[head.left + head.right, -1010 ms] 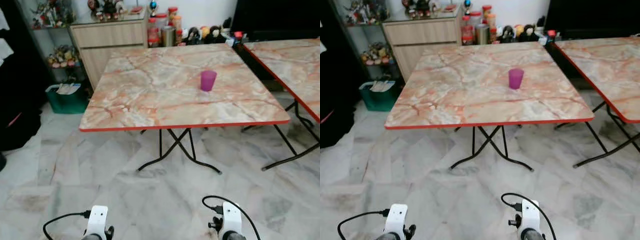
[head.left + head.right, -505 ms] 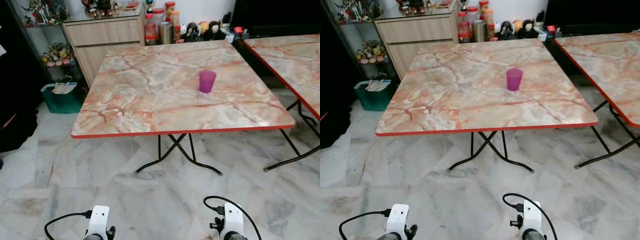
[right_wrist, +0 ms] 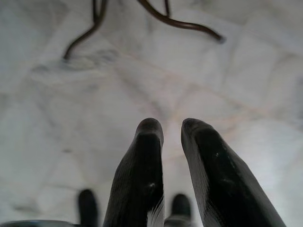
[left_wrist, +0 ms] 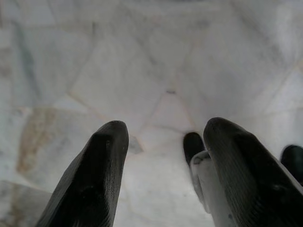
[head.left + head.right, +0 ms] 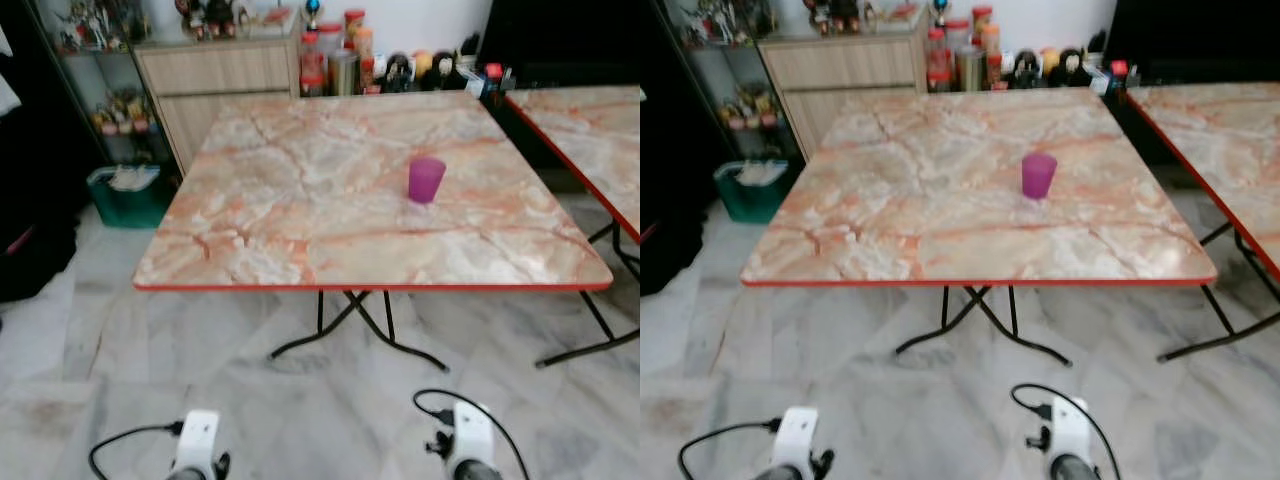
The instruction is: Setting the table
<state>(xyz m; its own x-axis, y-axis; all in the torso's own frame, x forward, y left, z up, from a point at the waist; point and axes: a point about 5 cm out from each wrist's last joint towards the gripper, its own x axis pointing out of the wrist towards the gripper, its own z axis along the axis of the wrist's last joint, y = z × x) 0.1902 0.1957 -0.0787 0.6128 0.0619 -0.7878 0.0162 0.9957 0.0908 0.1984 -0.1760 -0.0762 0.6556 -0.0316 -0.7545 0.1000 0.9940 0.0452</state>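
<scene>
A: How is the light?
B: Bright and even, soft daylight-like. The marble table [image 5: 300, 190] has pale sheen near the purple cup [image 5: 426, 179], which casts only a faint shadow.
A: And under the table?
B: A soft, diffuse shadow lies on the floor [image 5: 250, 400] around the black legs [image 5: 350, 320].
A: Any dark parts?
B: Left of the table the room falls nearly black.
A: Sharpness?
B: Both eye views are slightly soft. In the wrist views the black fingers [image 4: 94, 179] are fairly sharp; the tiles beyond are hazy.

no readable text, labels, brands or numbers on anything in view
</scene>
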